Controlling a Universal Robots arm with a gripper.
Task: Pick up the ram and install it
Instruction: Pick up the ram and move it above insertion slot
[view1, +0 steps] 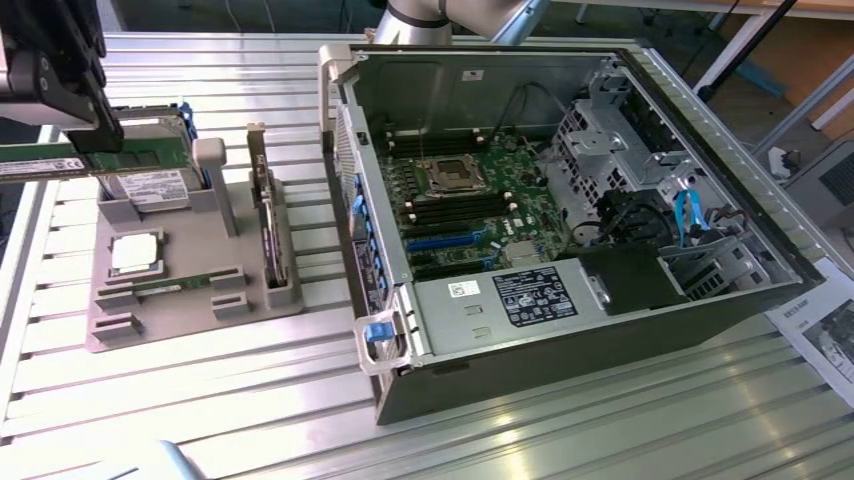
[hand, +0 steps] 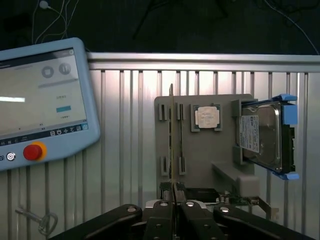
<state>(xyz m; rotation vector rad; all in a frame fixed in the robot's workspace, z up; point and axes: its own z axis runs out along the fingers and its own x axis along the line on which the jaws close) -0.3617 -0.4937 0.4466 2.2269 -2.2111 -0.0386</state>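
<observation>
My gripper (view1: 99, 142) hangs above the grey parts holder (view1: 187, 255) at the exterior view's left, shut on the ram (view1: 47, 161), a thin green stick held level and lifted off the holder. In the wrist view the ram (hand: 171, 135) appears edge-on, clamped between my fingertips (hand: 173, 194). Another green stick (view1: 171, 286) still lies in its slot on the holder (hand: 210, 150). The open computer case (view1: 694, 330) lies to the exterior view's right, with its green motherboard (view1: 461, 205) and dark memory slots exposed.
The holder also carries a silver hard drive (view1: 150, 186) in a blue bracket, a square processor (view1: 136, 253) and an upright card (view1: 271, 235). A teach pendant (hand: 40, 100) lies on the ribbed metal table (view1: 267, 420). Cables and drive cages crowd the case's right half.
</observation>
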